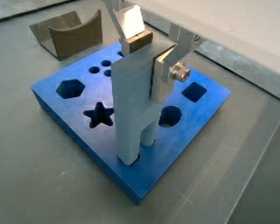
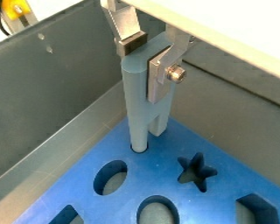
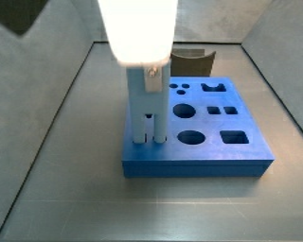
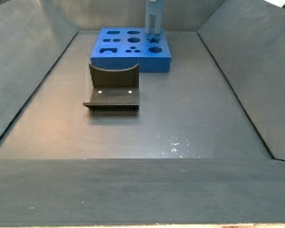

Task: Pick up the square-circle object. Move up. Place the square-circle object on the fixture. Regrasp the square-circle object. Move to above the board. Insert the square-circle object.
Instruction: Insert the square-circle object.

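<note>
My gripper [image 1: 152, 54] is shut on the square-circle object [image 1: 133, 105], a pale blue-grey peg held upright near its top end. Its lower tip rests at the surface of the blue board [image 1: 73, 107], close to the board's edge and beside the star hole [image 1: 99, 114]. In another wrist view the gripper [image 2: 149, 54] clamps the peg [image 2: 139, 101] from both sides, and the tip meets the board [image 2: 149, 171] at a round hole. In a side view the peg [image 3: 144, 109] stands on the board [image 3: 199, 168]. How deep the tip sits cannot be seen.
The fixture [image 4: 113, 85] stands on the grey floor in front of the board [image 4: 139, 64]; it also shows behind the board as a dark notched block [image 3: 192, 61] [image 1: 66, 35]. Grey sloping walls [image 4: 26, 98] enclose the floor on all sides.
</note>
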You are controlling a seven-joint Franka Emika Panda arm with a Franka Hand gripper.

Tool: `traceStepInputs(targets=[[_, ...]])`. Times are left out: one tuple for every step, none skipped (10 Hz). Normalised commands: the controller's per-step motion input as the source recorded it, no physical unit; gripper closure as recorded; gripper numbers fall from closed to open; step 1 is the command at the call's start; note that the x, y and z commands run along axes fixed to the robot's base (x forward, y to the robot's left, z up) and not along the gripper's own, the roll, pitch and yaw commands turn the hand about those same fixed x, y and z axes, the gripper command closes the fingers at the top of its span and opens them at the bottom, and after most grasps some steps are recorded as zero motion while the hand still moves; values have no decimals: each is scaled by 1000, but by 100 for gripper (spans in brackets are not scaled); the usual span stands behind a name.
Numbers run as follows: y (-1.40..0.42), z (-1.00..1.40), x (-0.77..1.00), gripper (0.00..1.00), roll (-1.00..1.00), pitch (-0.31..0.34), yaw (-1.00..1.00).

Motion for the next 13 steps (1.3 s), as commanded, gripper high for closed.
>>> traceStepInputs(targets=[[-174,-649,0,100,229,-357,-57],[-243,-666,40,100,329,-311,-43],[-346,-646,217,100,669,-31,0],[-331,-497,409,100,777,211,-57],[-314,-474,429,100,714,369,-191],[-269,-620,526,100,529,386,-220],[-203,-629,494,100,463,423,-269],[0,-883,503,100,0,289,-394],[177,-829,283,100,-200,89,-449],[343,-551,140,100,-531,-57,-314],[117,-389,0,100,-360,-420,-80],[109,-89,0,100,-234,-106,-54],[0,0,0,100,0,0,0]])
